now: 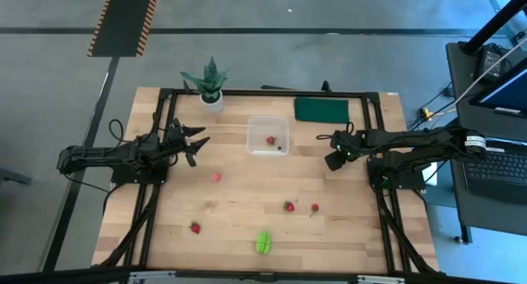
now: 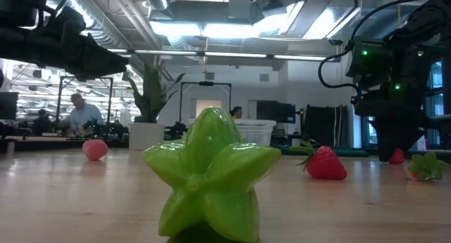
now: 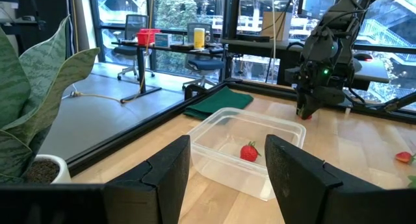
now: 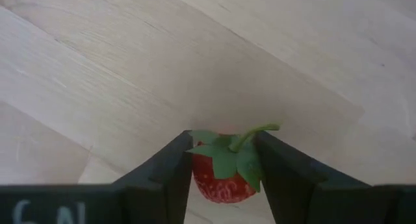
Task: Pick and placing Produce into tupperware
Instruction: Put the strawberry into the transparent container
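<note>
The clear tupperware (image 1: 268, 136) stands on the table's far middle with one red strawberry (image 1: 270, 140) on its floor, also plain in the left wrist view (image 3: 249, 152). My left gripper (image 1: 198, 146) hovers open to its left, fingers pointing at it (image 3: 227, 165). My right gripper (image 1: 332, 158) is just right of the box, pointing down, shut on a red strawberry (image 4: 224, 175). Loose on the near half lie a pink piece (image 1: 216, 176), three red berries (image 1: 289, 206) (image 1: 314, 207) (image 1: 195, 227) and the lime-green star-shaped piece (image 1: 263, 241). My right gripper pinches the strawberry by its upper body, just under the green leaf cap (image 4: 227, 156), one finger (image 4: 172, 165) on each side. The fingers come from above, pointing down. The berry sits stem up, low over the wood (image 2: 397, 156); whether it is clear of the table, I cannot tell.
A spiky plant in a white pot (image 1: 210, 86) stands at the far edge left of the box, close to my left arm. A flat dark green pad (image 1: 321, 109) lies at the far right. Black frame rails (image 1: 156, 193) run along the table's sides.
</note>
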`<state>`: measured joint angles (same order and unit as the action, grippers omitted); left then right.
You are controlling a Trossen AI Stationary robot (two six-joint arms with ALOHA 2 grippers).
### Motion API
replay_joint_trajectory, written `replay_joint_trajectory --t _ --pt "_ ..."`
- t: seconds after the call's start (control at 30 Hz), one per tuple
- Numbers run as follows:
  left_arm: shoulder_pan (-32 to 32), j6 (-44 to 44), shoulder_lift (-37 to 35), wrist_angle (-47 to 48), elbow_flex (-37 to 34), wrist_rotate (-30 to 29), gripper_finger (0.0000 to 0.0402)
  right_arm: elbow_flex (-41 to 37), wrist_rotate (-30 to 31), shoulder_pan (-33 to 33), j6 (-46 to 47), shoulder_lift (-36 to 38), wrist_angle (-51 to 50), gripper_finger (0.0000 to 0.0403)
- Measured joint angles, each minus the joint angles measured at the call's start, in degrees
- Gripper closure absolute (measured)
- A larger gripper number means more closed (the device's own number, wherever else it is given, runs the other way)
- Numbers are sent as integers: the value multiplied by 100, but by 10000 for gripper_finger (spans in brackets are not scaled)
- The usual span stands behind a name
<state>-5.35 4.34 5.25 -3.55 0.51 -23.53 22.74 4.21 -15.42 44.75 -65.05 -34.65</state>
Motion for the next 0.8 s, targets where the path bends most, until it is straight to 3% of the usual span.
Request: replay_joint_trajectory --t 0.17,0.43,0.63,0.8 --pt "0 -1 -1 0 0 1 209 56 -50 2 -9 -7 -16 260" --pt "-1 -1 0 0 -1 1 209 677 -425 11 -146 -24 164 243" --pt "-2 0 -1 0 0 0 209 1596 -394 11 -585 -20 643 260" --pt "-2 -1 -1 0 0 0 209 2476 -337 11 -1287 -48 1502 245"
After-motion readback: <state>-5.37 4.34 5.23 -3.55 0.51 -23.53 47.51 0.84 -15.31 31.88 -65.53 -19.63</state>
